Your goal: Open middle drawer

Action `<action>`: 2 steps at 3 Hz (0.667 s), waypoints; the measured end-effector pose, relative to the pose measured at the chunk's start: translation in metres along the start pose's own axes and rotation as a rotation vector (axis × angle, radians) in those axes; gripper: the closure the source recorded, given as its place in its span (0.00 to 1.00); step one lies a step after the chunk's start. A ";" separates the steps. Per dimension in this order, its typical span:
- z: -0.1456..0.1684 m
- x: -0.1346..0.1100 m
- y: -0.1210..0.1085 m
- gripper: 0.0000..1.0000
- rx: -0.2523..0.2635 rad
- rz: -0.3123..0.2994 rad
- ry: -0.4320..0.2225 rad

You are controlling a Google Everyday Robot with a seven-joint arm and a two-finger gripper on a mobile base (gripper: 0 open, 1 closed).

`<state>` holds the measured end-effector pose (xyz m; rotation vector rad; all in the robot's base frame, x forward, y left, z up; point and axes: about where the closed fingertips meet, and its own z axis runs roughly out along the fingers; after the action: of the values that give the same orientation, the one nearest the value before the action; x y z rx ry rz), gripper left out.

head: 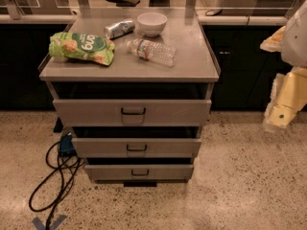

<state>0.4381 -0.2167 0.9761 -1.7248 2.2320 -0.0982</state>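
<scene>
In the camera view, the cabinet (129, 73) stands in the middle of the floor with three grey drawers stacked in its front. The middle drawer (96, 147) is the second one down, its small black loop handle (136, 148) at the centre of the panel. A dark gap shows above its front edge, so it looks only slightly out, with most of the pull left to do.

The gripper (282, 110) hangs well to the right of the cabinet, higher than the cabinet's top and touching nothing. It is fully open. It is probably held out there to keep the drawer fronts clear before approaching the handle.

On the cabinet's top lie a green snack bag (81, 47), a can (119, 28), a white bowl (152, 23) and a water bottle (152, 51), all set back from the front edge, so a drawer pull should not disturb them. A black cable (56, 176) loops on the floor to the cabinet's lower left.
</scene>
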 end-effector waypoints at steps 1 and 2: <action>0.000 0.000 0.000 0.00 0.000 0.000 0.000; 0.005 -0.001 -0.004 0.00 -0.016 -0.001 -0.008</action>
<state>0.4432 -0.2156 0.9724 -1.7316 2.2316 -0.0741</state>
